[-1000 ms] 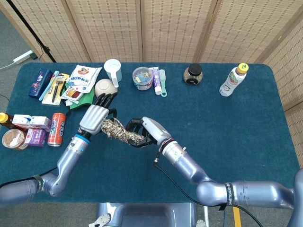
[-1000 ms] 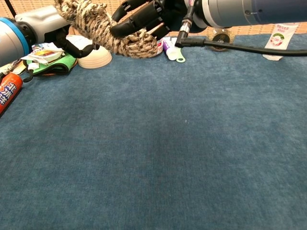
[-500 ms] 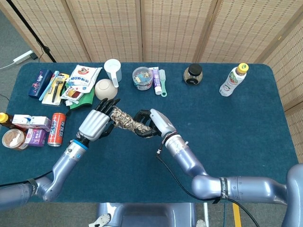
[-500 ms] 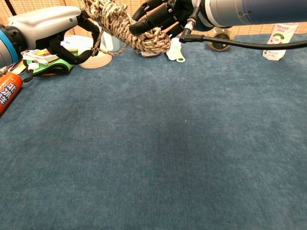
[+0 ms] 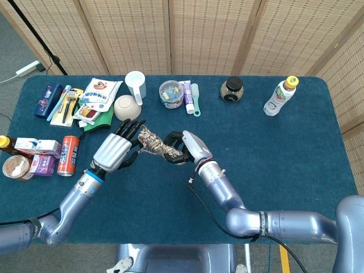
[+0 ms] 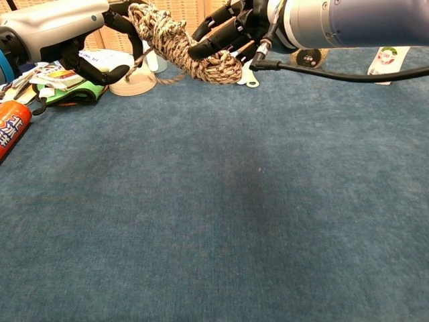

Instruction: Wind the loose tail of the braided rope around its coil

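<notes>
The right hand (image 5: 185,147) grips one end of the braided rope coil (image 5: 157,144), fingers wrapped around it, held above the table (image 5: 273,153). The left hand (image 5: 116,151) has its fingertips on the coil's other end; whether it truly grips is unclear.

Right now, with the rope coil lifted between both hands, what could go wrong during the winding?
1. The rope coil hangs above the table, held by the right hand at one end, with the left hand at the other; a loosened grip could drop it.
2. A thin loose tail dangles beside the left thumb and may snag there.
</notes>
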Robot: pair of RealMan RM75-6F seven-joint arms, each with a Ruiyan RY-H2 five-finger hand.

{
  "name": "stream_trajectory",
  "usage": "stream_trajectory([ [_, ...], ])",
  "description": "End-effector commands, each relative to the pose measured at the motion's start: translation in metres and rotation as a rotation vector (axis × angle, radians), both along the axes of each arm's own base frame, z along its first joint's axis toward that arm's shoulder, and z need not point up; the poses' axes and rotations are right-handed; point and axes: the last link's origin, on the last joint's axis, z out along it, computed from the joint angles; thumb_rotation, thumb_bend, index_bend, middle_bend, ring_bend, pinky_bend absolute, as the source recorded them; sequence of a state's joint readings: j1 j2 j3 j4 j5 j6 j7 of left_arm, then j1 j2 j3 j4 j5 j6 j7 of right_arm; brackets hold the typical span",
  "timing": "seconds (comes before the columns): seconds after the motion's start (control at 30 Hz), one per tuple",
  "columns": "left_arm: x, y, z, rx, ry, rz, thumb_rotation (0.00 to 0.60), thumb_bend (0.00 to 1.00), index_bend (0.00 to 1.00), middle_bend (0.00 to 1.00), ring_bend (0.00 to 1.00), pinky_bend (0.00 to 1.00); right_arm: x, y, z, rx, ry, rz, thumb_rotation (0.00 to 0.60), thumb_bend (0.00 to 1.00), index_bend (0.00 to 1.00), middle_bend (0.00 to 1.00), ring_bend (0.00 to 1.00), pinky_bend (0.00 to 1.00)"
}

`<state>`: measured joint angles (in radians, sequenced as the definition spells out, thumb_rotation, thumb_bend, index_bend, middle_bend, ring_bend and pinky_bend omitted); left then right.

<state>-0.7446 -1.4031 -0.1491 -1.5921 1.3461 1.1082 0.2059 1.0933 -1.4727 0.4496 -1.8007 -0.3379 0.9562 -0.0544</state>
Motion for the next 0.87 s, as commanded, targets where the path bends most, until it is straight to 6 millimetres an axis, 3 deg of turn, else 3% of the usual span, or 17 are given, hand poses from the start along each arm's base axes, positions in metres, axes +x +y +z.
stream_trajectory([
  [0.03, 0.0, -0.001, 0.0, -0.015, 0.003, 0.005, 0.6, 0.43, 0.21, 0.0, 0.0, 0.0, 0.0, 0.0, 0.001, -0.002, 0.0, 0.001, 0.6, 0.7, 0.58, 0.61, 0.47, 0.62],
  [0.13, 0.0, -0.001, 0.0, -0.024, 0.005, 0.009, 0.6, 0.41, 0.1, 0.0, 0.0, 0.0, 0.0, -0.001, 0.002, -0.005, -0.002, 0.002, 0.6, 0.7, 0.58, 0.61, 0.47, 0.62],
  [0.27, 0.002, -0.001, 0.003, -0.023, -0.002, 0.005, 0.6, 0.41, 0.04, 0.0, 0.0, 0.0, 0.0, -0.001, 0.004, -0.009, -0.008, -0.001, 0.6, 0.7, 0.58, 0.61, 0.47, 0.62],
  [0.87, 0.007, 0.003, 0.021, 0.001, -0.074, 0.011, 0.6, 0.41, 0.03, 0.0, 0.0, 0.0, -0.005, -0.004, 0.008, -0.013, -0.009, -0.008, 0.6, 0.7, 0.58, 0.61, 0.47, 0.62],
])
